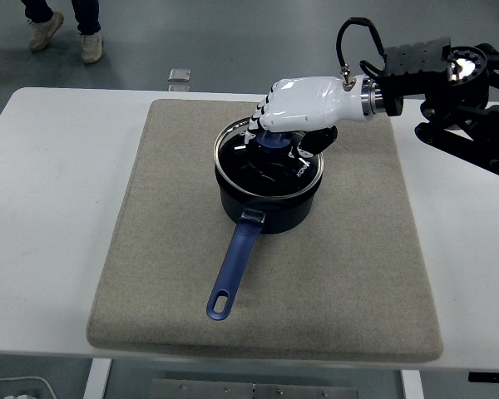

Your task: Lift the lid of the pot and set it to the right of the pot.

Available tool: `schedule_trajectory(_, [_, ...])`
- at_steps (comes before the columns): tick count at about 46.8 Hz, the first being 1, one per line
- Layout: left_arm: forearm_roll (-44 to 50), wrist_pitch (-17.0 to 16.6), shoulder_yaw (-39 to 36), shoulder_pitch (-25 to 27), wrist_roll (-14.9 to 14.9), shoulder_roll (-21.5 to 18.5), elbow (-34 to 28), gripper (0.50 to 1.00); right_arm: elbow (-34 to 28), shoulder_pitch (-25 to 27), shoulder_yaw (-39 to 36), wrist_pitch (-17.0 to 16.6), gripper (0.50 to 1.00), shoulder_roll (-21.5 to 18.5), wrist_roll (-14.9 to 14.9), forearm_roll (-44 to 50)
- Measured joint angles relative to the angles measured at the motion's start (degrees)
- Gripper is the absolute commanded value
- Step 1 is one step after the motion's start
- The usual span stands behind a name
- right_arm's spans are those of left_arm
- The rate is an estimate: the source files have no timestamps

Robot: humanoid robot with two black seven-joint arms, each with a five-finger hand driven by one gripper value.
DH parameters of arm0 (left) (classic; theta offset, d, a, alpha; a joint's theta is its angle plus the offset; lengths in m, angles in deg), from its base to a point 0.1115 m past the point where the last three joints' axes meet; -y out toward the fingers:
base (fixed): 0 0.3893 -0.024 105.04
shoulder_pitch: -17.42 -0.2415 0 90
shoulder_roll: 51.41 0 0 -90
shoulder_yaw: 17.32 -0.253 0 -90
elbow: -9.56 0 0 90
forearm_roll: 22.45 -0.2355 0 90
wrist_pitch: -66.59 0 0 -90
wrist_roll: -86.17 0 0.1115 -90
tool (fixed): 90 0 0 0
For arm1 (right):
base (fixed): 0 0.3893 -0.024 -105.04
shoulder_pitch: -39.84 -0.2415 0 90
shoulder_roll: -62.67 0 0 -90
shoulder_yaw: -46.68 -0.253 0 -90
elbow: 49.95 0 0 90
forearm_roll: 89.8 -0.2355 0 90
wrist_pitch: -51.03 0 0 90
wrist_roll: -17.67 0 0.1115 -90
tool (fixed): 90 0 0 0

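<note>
A dark blue pot (270, 212) with a long blue handle (233, 270) stands on the beige mat (150, 249), a little behind the mat's middle. The handle points toward the near edge and slightly left. The glass lid (266, 170) with a metal rim lies over the pot and looks slightly raised and tilted. My right hand (273, 137) is white; it reaches in from the right and is shut on the lid's blue knob (274, 143). The palm hides most of the knob. The left arm is out of view.
The mat covers most of the white table (50, 208). Bare mat lies right of the pot. My black right arm (457, 108) hangs over the table's back right. A person's shoes (66, 37) and a small clear object (180, 76) are on the floor behind.
</note>
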Motion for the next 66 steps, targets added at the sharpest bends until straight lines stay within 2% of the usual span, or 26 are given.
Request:
schedule_trajectory(16, [0.0,0.0,0.0,0.0,0.03,0.0,0.0,1.0,-3.83,-0.63,0.11,0.02,0.5,-0.18,0.01,0.02])
schedule_trajectory(43, [0.0,-0.02,0.0,-0.01,0.04,0.0,0.0,1.0,-18.07,0.23,1.12,0.24,0.5,0.16,0.0,1.13])
schedule_trajectory(55, [0.0,-0.02,0.0,-0.01,-0.01,0.0,0.0,1.0,-21.29,2.36,7.7,5.0,0.5,1.88,0.0,0.96])
schedule_trajectory(66, [0.0,-0.01,0.0,0.0,0.02,0.0,0.0,1.0,-21.0,2.43,11.2,5.92,0.5,4.24,0.0,0.3])
